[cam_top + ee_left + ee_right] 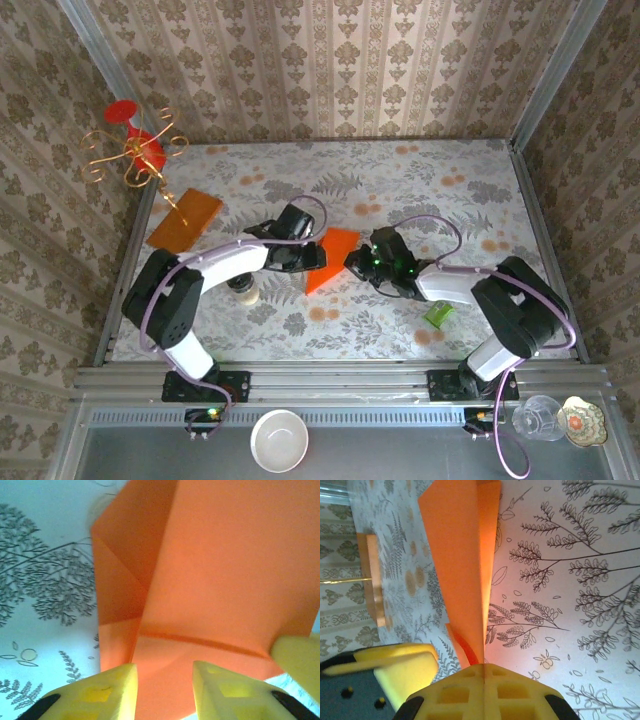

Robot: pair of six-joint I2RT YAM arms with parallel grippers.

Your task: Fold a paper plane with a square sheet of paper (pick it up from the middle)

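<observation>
White bowl (279, 440) sits on the near ledge between the two arm bases; beyond it the fern-patterned surface (450, 190) carries both arms, bent in toward its middle. Between them, near the centre of the surface, is the red-orange paper (333, 255), creased into a long pointed shape. Seen from the right wrist, the right pincer (484, 672) is clenched on the paper's near end, its yellow fingers pressed flat together with the fold coming out of the seam. Seen from the left wrist, the left pincer (164, 672) is released, jaws apart, with the diagonally creased paper running into the gap between them. A duller amber sheet (185, 220) lies flat at the far left near a gold wire stand (135, 150); a small green object (438, 314) rests by the right arm
</observation>
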